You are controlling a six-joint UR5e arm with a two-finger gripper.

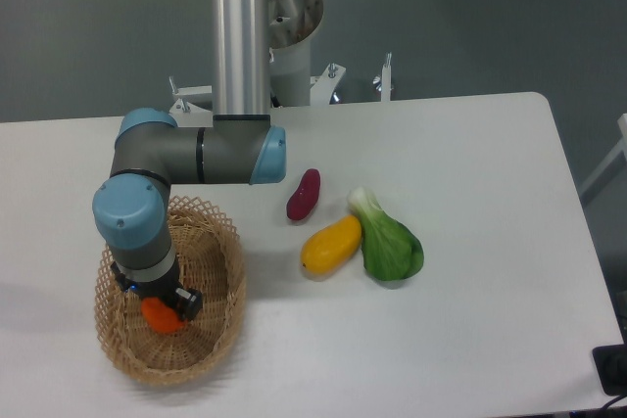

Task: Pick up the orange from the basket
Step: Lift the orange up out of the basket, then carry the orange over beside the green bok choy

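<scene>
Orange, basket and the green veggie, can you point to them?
orange (159, 316), fixed camera, its visible left side.
basket (227, 271), fixed camera, right rim.
green veggie (392, 247), fixed camera, its leafy middle.

The arm's wrist hides most of the gripper and the orange's top.

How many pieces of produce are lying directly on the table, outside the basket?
3. A purple-red sweet potato, a yellow-orange mango just below it, and a green bok choy against the mango's right side. The orange is in the basket.
</scene>
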